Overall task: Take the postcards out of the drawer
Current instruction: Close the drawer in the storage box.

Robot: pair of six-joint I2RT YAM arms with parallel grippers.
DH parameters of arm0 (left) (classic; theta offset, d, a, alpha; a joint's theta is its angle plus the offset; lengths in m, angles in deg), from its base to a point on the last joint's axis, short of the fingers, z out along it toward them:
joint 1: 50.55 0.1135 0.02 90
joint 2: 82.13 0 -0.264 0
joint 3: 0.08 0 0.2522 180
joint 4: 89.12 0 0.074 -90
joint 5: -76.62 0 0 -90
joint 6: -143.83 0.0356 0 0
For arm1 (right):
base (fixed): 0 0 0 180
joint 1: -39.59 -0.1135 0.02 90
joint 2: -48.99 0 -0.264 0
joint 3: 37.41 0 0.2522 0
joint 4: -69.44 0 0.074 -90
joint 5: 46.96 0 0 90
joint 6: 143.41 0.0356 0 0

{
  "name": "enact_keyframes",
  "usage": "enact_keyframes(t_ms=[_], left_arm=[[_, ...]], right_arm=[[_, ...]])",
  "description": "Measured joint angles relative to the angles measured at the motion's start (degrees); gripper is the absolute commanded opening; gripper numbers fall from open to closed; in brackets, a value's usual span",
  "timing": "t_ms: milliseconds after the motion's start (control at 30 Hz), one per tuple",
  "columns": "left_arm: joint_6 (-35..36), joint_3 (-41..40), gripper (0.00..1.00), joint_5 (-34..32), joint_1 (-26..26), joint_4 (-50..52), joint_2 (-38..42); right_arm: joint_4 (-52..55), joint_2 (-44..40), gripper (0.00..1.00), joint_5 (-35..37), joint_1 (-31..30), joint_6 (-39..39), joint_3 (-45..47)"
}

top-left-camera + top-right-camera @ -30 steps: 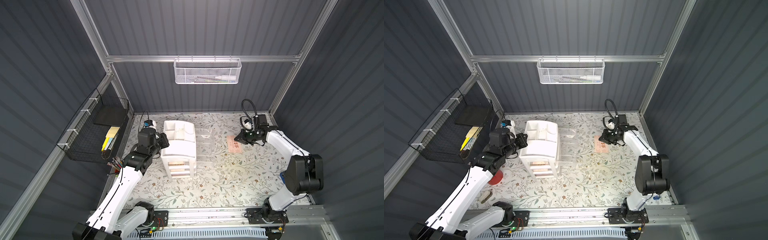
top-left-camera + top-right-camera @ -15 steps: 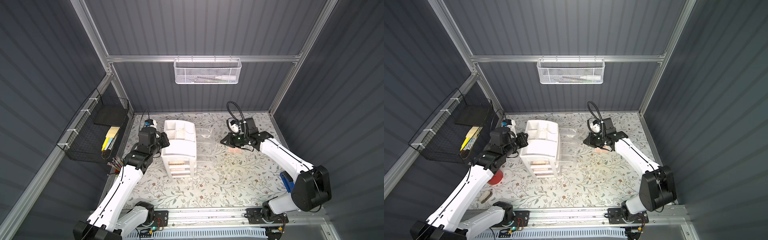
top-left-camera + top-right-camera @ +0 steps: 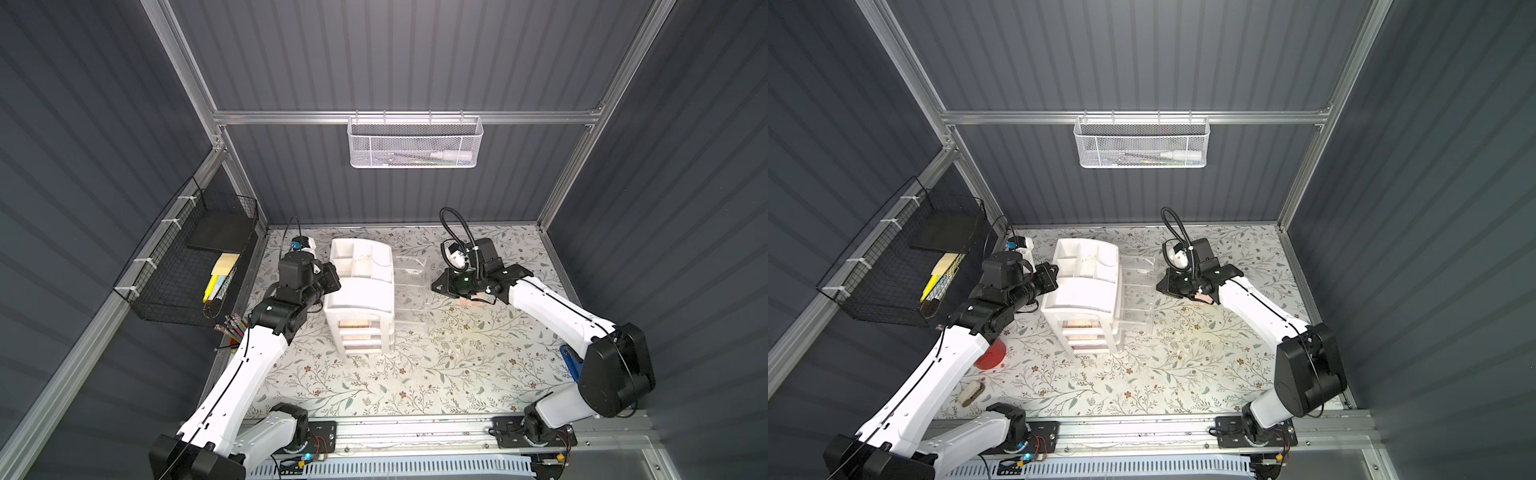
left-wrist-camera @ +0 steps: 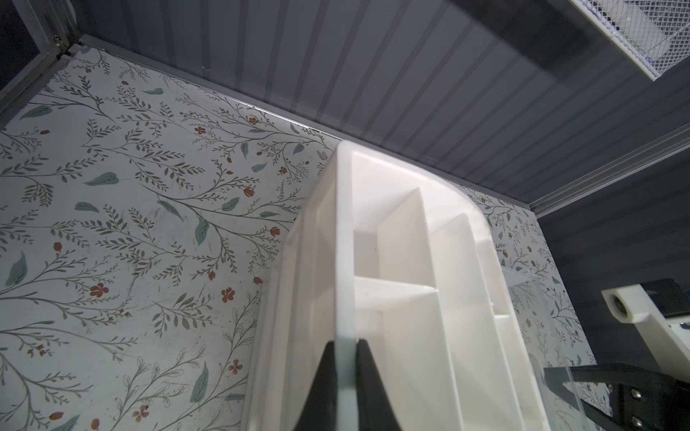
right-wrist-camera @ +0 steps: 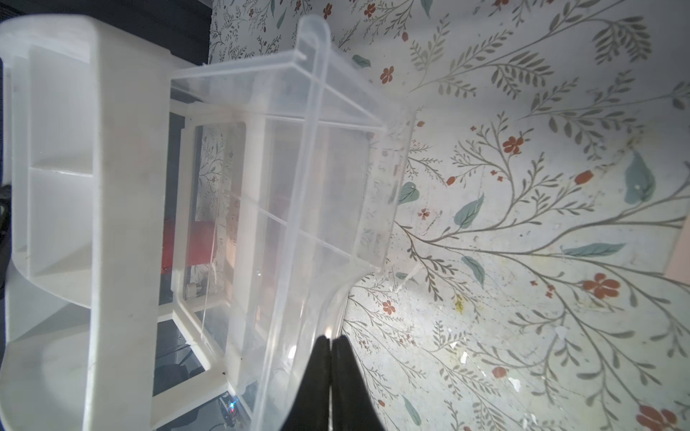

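Clear-plastic drawer point(image 5: 298, 186) stood pulled out while my left pincer point(image 4: 345, 347) clamped the rim of the white organizer point(image 3: 361, 286), and my right pincer point(image 5: 330, 341), fingers together and empty at the drawer's lip, would, I judged, have to open for any postcard inside, with one peach postcard point(image 3: 471, 303) lying on the tabletop point(image 3: 415, 374) under that arm.

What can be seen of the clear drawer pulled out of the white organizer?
The clear drawer is transparent, colourless plastic, an open-topped tray with an inner divider wall and a curved front lip. It stands pulled partly out of the white organizer, level, toward the right arm. No card shows plainly inside; something red shows through it, from beyond the organizer. The right gripper, shut, has its tips at the front lip; contact is unclear.
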Motion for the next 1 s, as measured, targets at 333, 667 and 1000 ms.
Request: enact_keyframes(t_ms=[333,667,1000], left_arm=[[0.0,0.0,0.00,0.3,0.0,0.0,0.0],[0.0,0.0,0.00,0.5,0.0,0.0,-0.1],[-0.4,0.0,0.00,1.4,0.1,-1.0,-0.7]], right_arm=[[-3.0,3.3,0.09,0.0,-4.4,1.5,-2.4],[-5.2,6.8,0.09,0.0,-9.3,3.1,-6.1],[-6.4,11.5,0.09,-0.4,-12.0,4.5,-10.1]])
